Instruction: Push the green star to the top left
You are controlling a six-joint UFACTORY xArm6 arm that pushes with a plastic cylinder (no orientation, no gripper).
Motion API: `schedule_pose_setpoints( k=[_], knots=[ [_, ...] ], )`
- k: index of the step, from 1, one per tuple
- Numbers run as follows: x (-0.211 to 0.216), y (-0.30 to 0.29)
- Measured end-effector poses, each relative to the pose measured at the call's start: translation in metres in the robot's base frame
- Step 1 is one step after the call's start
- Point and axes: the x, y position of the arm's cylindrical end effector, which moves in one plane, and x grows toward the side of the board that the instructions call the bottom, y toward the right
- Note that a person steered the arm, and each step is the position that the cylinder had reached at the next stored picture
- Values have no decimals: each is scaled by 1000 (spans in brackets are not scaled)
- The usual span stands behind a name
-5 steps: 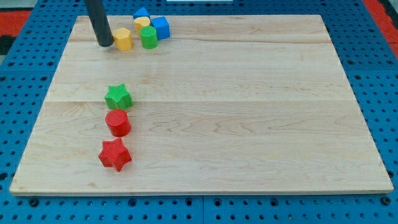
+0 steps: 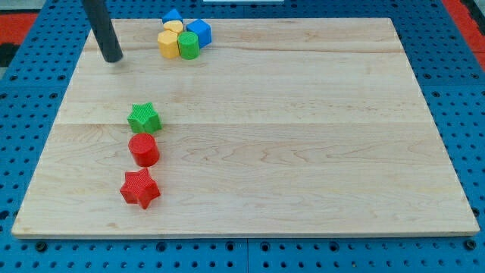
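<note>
The green star lies on the left part of the wooden board, about halfway up. My tip is near the board's top left, above and a little left of the green star, clearly apart from it. A red cylinder sits just below the green star, close to it. A red star lies below that.
A tight cluster sits at the board's top edge, right of my tip: a yellow hexagon, a green cylinder, a blue cube, a yellow heart and a small blue block.
My tip has moved left, away from the cluster. The yellow hexagon and green cylinder have shifted right, closer against the blue cube. The green star has not moved.
</note>
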Motion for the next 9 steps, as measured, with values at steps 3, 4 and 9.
schedule_pose_setpoints(
  k=[3,4,9],
  knots=[
    [137,113],
    [142,90],
    [119,35]
  ],
)
